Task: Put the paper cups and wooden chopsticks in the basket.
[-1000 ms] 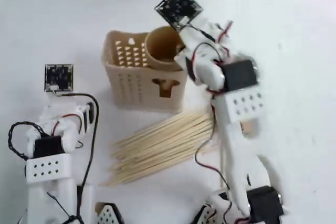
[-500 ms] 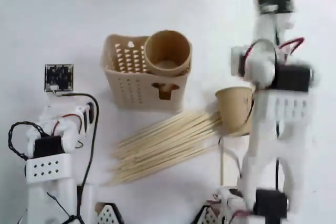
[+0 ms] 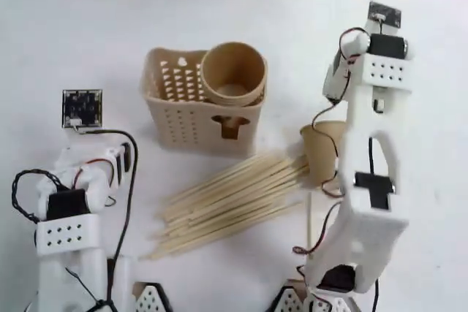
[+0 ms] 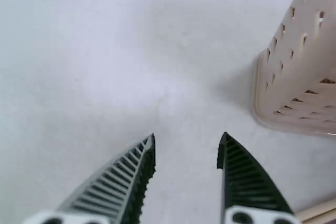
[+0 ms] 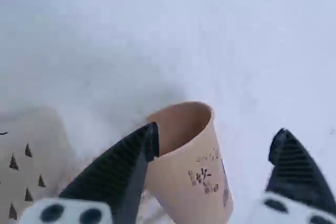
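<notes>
Right of the chopsticks (image 3: 227, 199), at their tips, the loose paper cup (image 3: 319, 150) lies half hidden under the right arm (image 3: 373, 144), on its side. The right gripper (image 5: 216, 132) hangs over it, jaws spread either side of the rim; closing low and gently should avoid crushing it. The left gripper (image 4: 186, 145), jaws spread too, sits over bare table (image 4: 79, 51) beside the basket (image 3: 183, 118), whose left half has room.

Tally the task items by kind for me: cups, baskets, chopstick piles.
Basket: 1
Paper cups: 2, the binned cup and the loose cup
Chopstick pile: 1, sticks too many to count
Total: 4
</notes>
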You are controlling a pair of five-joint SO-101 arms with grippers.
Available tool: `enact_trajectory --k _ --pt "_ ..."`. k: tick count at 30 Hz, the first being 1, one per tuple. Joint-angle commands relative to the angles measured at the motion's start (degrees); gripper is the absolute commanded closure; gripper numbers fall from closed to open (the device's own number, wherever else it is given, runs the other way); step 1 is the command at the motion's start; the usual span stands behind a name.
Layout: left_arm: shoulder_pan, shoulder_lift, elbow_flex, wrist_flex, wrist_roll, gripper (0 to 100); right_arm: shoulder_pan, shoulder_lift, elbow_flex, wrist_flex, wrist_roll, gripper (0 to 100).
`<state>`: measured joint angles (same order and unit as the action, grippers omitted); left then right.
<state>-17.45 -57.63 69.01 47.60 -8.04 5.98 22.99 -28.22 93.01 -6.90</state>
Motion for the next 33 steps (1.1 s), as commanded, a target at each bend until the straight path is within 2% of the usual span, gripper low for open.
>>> enact_trajectory --k 1,6,13,18,25,28,33 --pt "0.75 -0.66 -0.09 -0.97 -0.18 80 1.10 4.88 -7.91 4.70 -0.53 64.6" --pt "0.75 -0.66 -0.09 -0.97 -0.18 80 2.86 10.51 -9.58 5.41 -0.53 73.6" --pt "0.75 -0.66 -0.09 -0.97 -0.18 80 5.76 11.21 -9.32 5.41 -0.26 85.4" --pt "0.75 -0.66 -0.09 -0.97 -0.18 80 7.69 11.21 -8.88 5.58 6.95 93.7" --pt "0.66 -0.66 -0.09 -0.97 -0.18 80 9.01 11.03 -4.92 5.58 10.90 98.3" --pt "0.66 -0.66 -0.09 -0.97 -0.18 80 10.42 7.25 -5.19 5.58 11.16 98.2" --pt "0.66 -0.66 -0.09 -0.97 -0.18 80 13.41 -9.45 -5.19 5.49 11.34 98.2"
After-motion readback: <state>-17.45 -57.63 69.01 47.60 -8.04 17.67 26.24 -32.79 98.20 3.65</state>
